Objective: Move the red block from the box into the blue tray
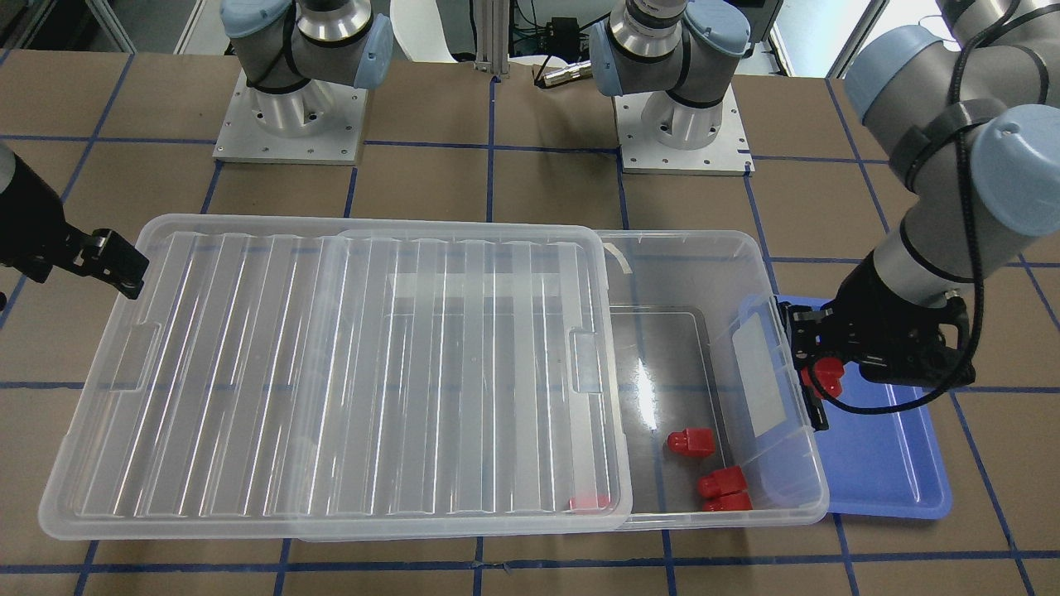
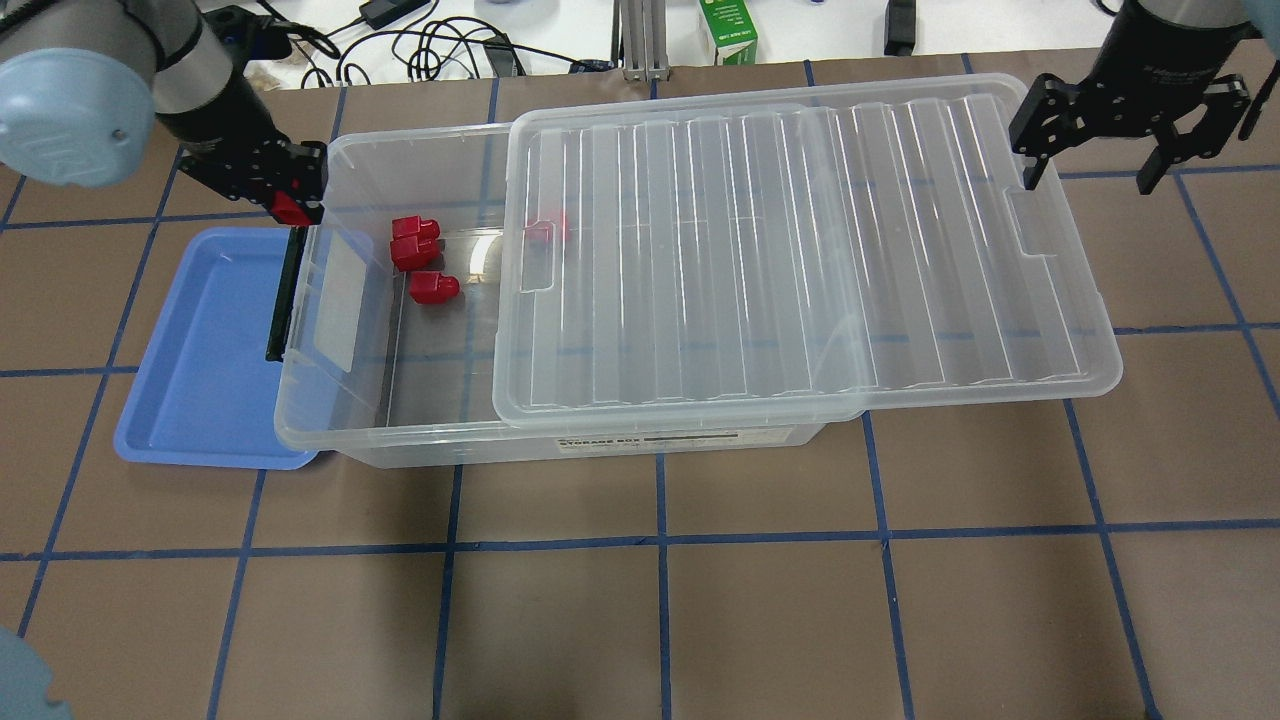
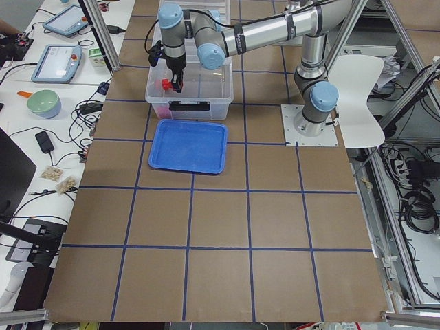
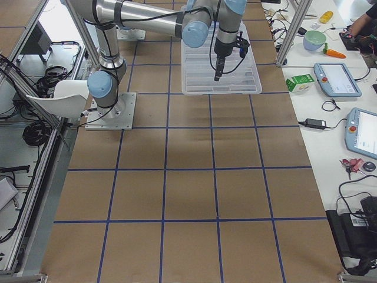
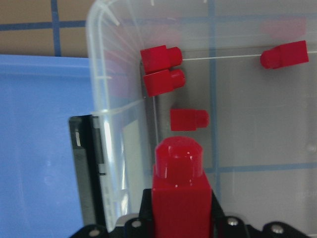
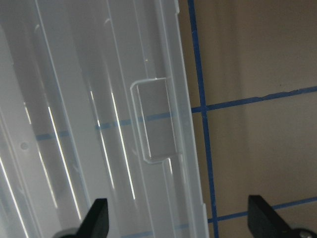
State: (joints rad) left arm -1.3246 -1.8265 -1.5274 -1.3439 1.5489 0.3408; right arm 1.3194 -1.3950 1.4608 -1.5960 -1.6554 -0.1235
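Observation:
My left gripper [image 2: 290, 195] is shut on a red block [image 5: 178, 183], also seen in the front view [image 1: 822, 377]. It holds the block above the left end wall of the clear box [image 2: 440, 390], right beside the blue tray [image 2: 200, 340]. Three loose red blocks [image 2: 415, 240] lie on the box floor near that end. Another red block [image 2: 548, 230] shows through the ribbed lid [image 2: 800, 250], which is slid to the right and leaves the left end uncovered. My right gripper [image 2: 1095, 165] is open and empty, just off the lid's right edge.
The box's black latch [image 2: 283, 300] stands between the box end wall and the tray. The blue tray holds nothing. Brown tabletop with blue tape lines [image 2: 660, 540] lies in front of the box. Cables and a green carton [image 2: 728, 30] sit beyond the far edge.

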